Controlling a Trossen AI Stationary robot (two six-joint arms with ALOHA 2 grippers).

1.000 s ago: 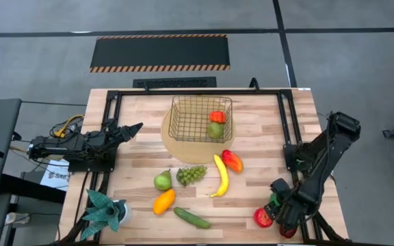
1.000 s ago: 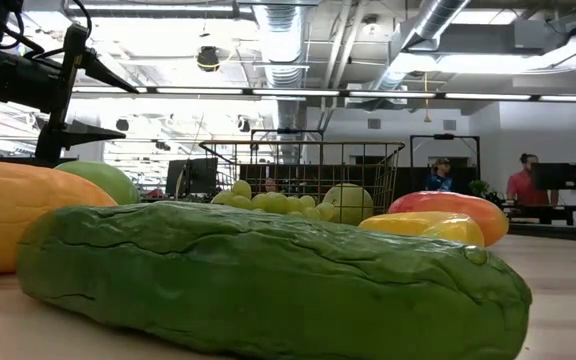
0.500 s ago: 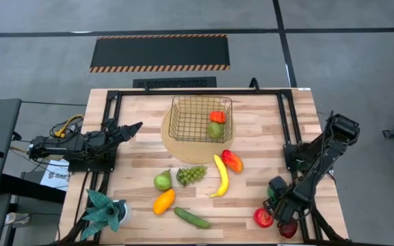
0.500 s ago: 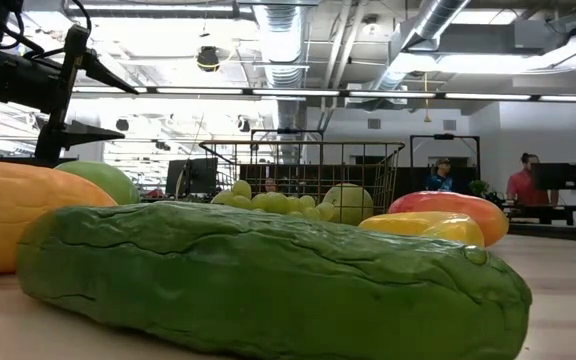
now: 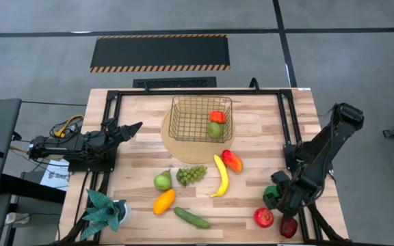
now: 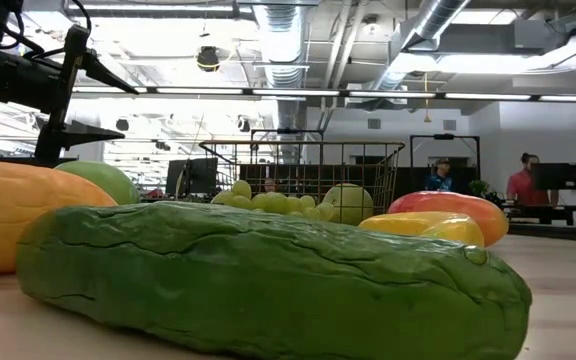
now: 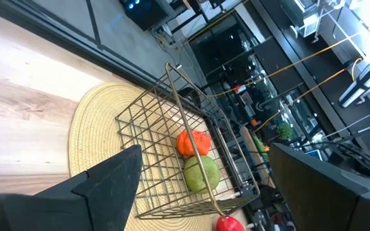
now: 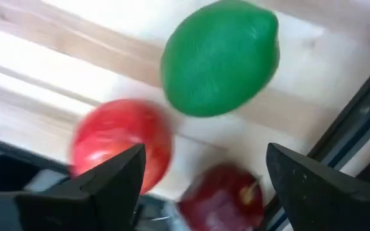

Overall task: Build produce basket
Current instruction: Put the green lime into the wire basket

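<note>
at the near right corner of the table the right gripper hung low with its jaws apart and nothing between them, over a green lime, a red apple and a darker red apple at the table's edge; in the right wrist view all three lay on the wood beyond the fingers, none of them gripped. along the near edge lay the cucumber, with the yellow-orange mango and the green pear just beyond it, and the teal potted plant stood at the near left corner. toward the middle lay the green grapes, the banana and a red-orange mango beside the banana. farther back the wire basket sat on the round tan mat, holding a green fruit and a red-orange piece in its right side. the left gripper waited at the table's left edge, well apart from the produce, its jaws apart and empty, pointing toward the basket. two people stood in the room beyond.
</note>
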